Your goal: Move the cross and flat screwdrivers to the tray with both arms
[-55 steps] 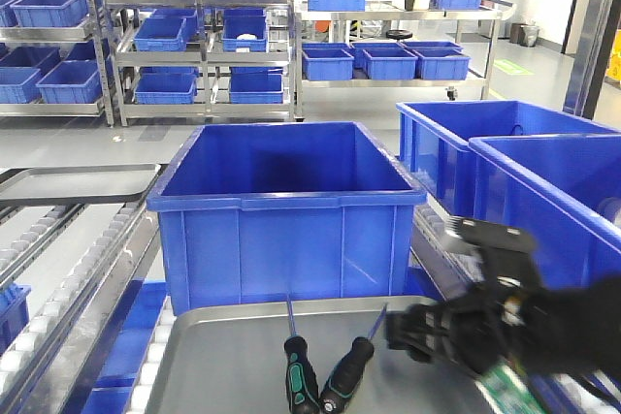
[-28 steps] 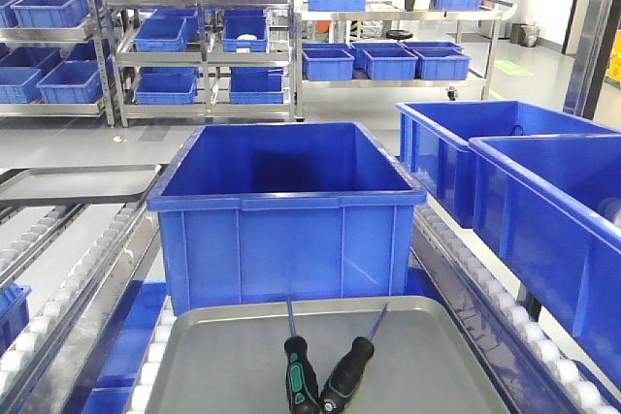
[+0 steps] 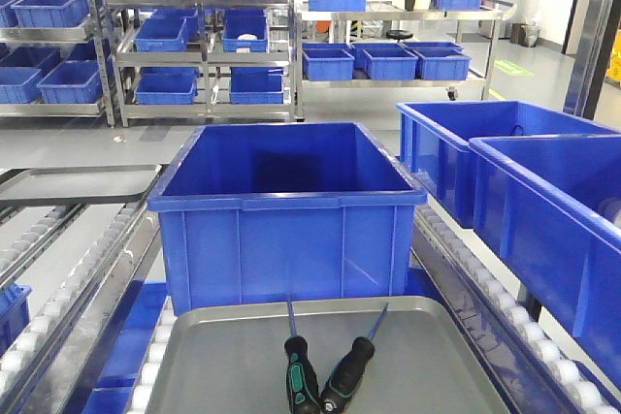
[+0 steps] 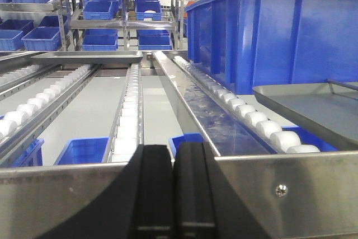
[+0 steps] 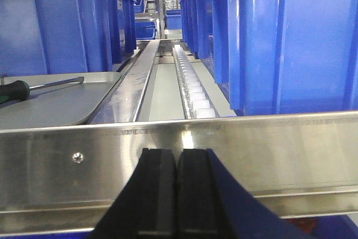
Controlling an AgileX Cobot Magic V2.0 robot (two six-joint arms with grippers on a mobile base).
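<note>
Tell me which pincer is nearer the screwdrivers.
Right, probably. Right pincer sits behind the rail, with a screwdriver just left on the tray. Left pincer has the tray farther right.

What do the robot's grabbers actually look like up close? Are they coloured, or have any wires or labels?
Both look alike. The left gripper and the right gripper each show two matte black fingers with smooth, rounded outer shoulders and flat inner faces. No wires, labels or markings are visible on them, and the arms behind them are out of frame.
</note>
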